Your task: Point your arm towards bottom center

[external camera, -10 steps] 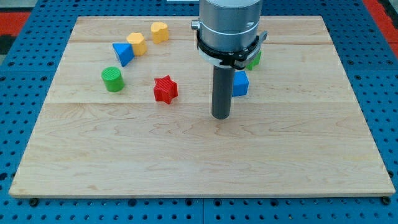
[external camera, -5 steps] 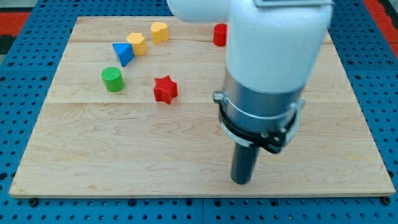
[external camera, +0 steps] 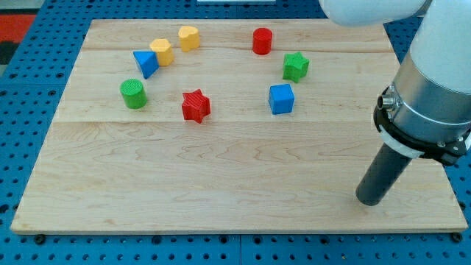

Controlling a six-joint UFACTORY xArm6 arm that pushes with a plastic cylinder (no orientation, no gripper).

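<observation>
Pale wood makes up the desk [external camera: 221, 184], a light maple board with faint seams, resting on a blue pegboard surface [external camera: 22, 110]. We carry no gripper, so nothing is grasped or clenched; our arm ends in a dark rod below a grey collar, and our tip [external camera: 370, 202] touches bare wood near the desk's lower right corner, at roughly 4 o'clock from the board's middle. The bottom centre of the desk lies toward 9 o'clock from our tip, and we stand well apart from it.

Our tip touches no block. All eight blocks sit in the upper half of the desk, toward 10 and 11 o'clock from our tip. The nearest is the blue cube [external camera: 281, 99], with the green star [external camera: 296, 66] just at its 1 o'clock and the red cylinder [external camera: 262, 40] higher up. The red star [external camera: 196, 105] sits left of the blue cube. Farther left we see the green cylinder [external camera: 133, 93], the blue triangular block [external camera: 146, 63], the yellow block [external camera: 162, 51] touching or nearly touching it, and another yellow block [external camera: 189, 37] near the top edge.
</observation>
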